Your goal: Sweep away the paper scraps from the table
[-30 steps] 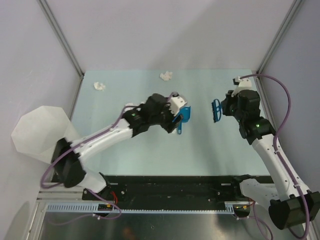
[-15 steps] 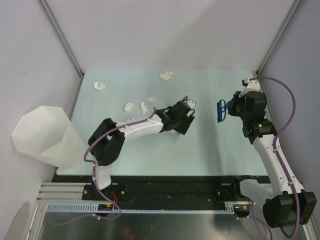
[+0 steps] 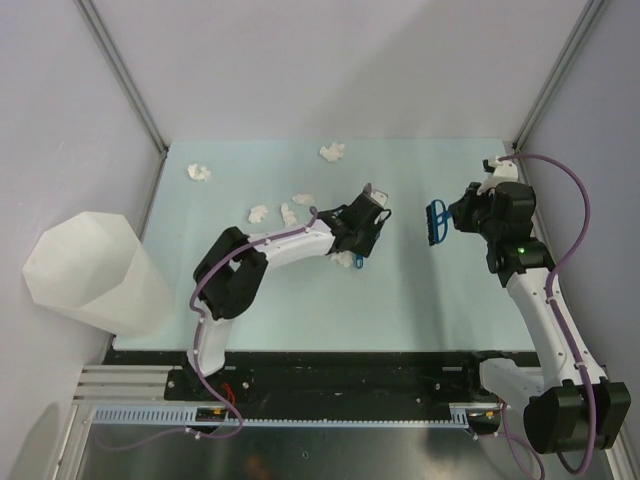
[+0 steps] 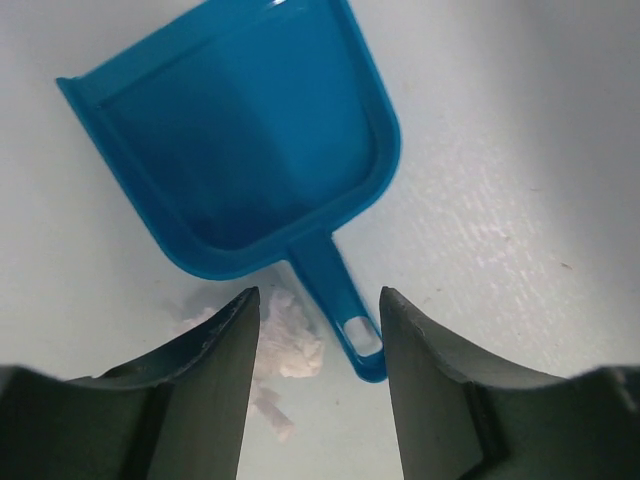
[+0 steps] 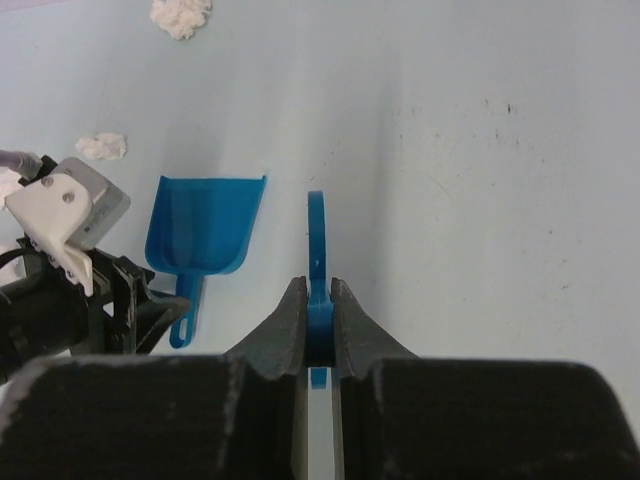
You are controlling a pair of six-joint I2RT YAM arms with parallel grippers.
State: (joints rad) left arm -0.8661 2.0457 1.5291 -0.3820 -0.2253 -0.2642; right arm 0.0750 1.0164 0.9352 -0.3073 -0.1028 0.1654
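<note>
The left gripper (image 4: 320,305) is hovering with its fingers spread apart on either side of the handle of the blue dustpan (image 4: 250,130), not touching it. The pan is lying flat near the middle of the table (image 3: 420,300). One of the paper scraps (image 4: 290,340) is sitting just beside that handle, and others are lying toward the far edge and far-left corner. Over toward the right edge, the right gripper (image 5: 318,300) is clamping the blue brush (image 5: 316,235).

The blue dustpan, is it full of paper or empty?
Empty. In the left wrist view the blue dustpan shows only bare blue inside. A paper scrap lies outside it on the table, beside the handle.
</note>
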